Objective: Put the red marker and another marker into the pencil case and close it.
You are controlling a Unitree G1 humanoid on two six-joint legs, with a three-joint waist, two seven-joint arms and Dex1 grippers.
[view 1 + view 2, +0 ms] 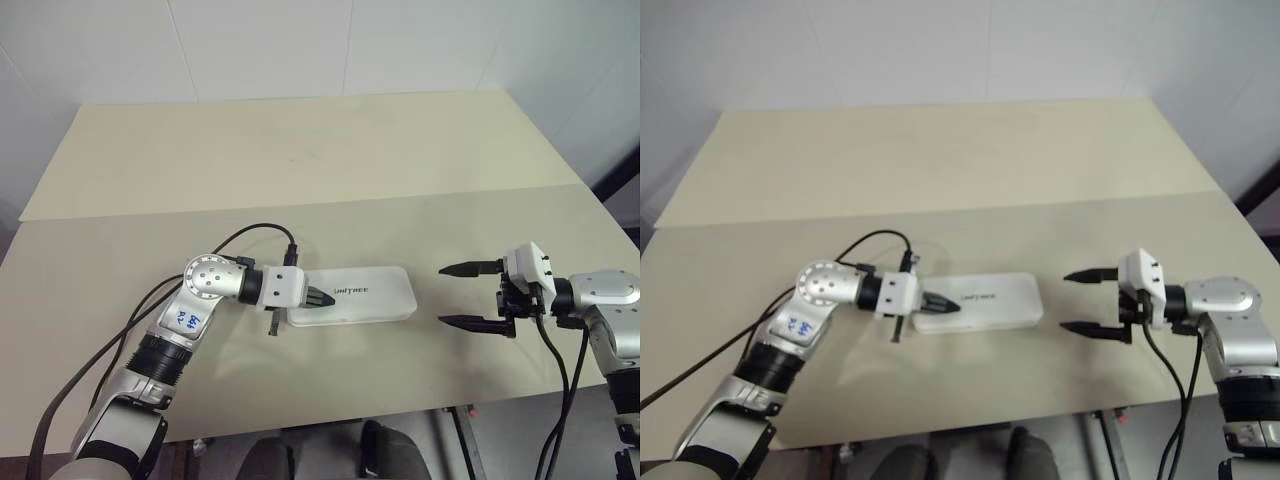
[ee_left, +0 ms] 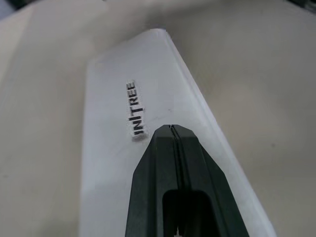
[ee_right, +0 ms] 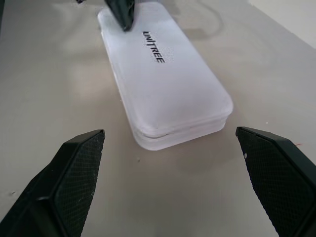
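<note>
The white pencil case point(image 1: 360, 296) lies flat on the table with its lid down, dark logo text point(image 2: 135, 112) on top. My left gripper point(image 1: 322, 297) is shut, its black fingertips pressed together over the case's left end, just short of the logo. My right gripper point(image 1: 455, 294) stands open a little to the right of the case, its two fingers point(image 3: 74, 177) spread wider than the case's short end point(image 3: 182, 133) and pointing at it. The red marker and the other marker are hidden from view.
The beige table point(image 1: 300, 170) has a seam running across its middle. A black cable point(image 1: 250, 235) loops from my left wrist over the table just left of the case. The table's front edge lies close below both arms.
</note>
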